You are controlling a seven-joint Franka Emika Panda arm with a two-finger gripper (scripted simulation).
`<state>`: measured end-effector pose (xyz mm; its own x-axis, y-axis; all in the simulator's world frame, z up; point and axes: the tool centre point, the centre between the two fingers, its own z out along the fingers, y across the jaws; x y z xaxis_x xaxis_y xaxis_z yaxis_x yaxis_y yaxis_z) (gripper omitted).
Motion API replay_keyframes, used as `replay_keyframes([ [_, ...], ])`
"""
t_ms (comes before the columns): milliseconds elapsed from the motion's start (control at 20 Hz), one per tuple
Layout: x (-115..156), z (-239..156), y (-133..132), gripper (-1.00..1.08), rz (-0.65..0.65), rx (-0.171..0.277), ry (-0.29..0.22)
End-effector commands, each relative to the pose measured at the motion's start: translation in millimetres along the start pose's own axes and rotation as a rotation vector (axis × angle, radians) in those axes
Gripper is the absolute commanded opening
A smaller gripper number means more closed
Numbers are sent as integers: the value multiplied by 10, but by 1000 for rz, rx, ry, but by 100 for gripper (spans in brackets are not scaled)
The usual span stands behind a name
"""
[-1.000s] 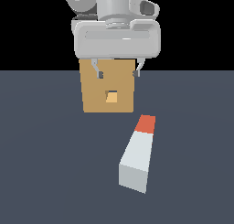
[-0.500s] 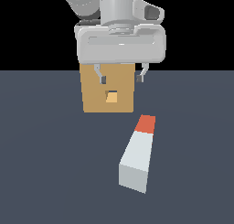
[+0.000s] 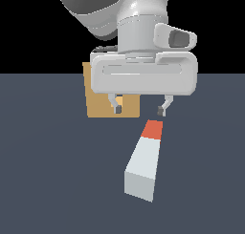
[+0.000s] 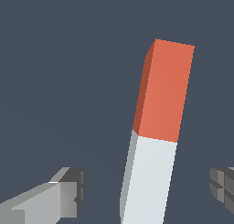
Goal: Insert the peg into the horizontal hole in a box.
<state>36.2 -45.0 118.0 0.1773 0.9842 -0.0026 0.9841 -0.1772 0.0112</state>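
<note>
The peg (image 3: 145, 160) lies flat on the dark floor, pale grey-white with its orange-red end toward the box. In the wrist view the peg (image 4: 155, 141) runs between my two fingers. The tan box (image 3: 98, 101) stands behind, mostly covered by my hand; its hole is partly hidden behind a finger. My gripper (image 3: 139, 111) is open and empty. It hangs above the peg's orange-red end, in front of the box, its fingertips (image 3: 117, 110) apart and above the floor. One finger (image 4: 68, 198) shows on each side of the peg.
The dark grey floor (image 3: 48, 180) spreads around the peg and box. The arm's large white hand (image 3: 143, 78) fills the upper middle of the exterior view.
My hand has moved down and toward the exterior camera, from in front of the box to above the peg's orange-red end. The hole is now partly covered. The peg has not moved.
</note>
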Motion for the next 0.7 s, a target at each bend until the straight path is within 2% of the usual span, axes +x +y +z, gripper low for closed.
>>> replay_keyframes([
  [0,-132,150,76,100,58,3,-1],
  [350,-365,402,182,100,157,10,0],
  [650,-397,436,187,100,167,12,0],
])
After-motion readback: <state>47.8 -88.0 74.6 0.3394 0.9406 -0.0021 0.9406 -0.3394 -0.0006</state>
